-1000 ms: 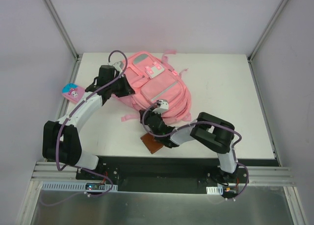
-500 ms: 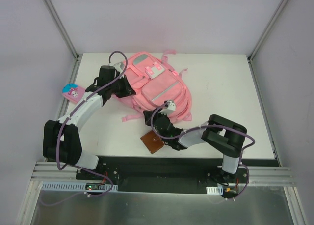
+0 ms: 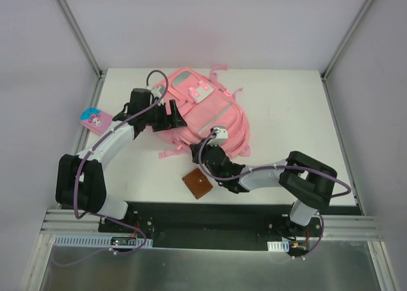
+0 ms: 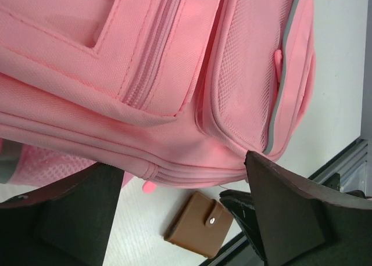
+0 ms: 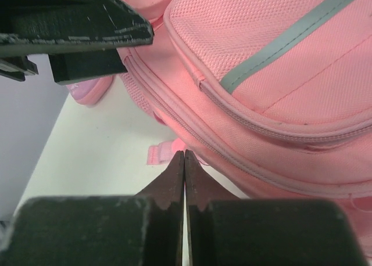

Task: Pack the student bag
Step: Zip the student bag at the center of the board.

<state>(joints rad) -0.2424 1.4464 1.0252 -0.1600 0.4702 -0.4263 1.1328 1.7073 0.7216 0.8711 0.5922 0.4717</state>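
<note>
- The brown wallet [image 3: 198,184] lies flat on the white table [image 3: 286,113] at lower centre of the top view, just clear of the bag's near edge. It is outside the bag, so it is probably next to be packed.
- The right gripper [image 5: 185,155] sits low just beyond the wallet, at the bag's near left corner. Its jaws are pressed together with nothing between them, likely to open next and grasp the zip or fabric.
- The student bag [image 3: 206,110] lies front-up in the middle of the table. The zips in sight look closed, which suggests packing has hardly begun.
- The left gripper [image 3: 173,116] hangs over the bag's left flank with jaws spread wide, seemingly ready to take or steady the fabric. I cannot tell if it touches.
- A pink pencil case [image 3: 95,119] rests at the far left edge, well apart.
</note>
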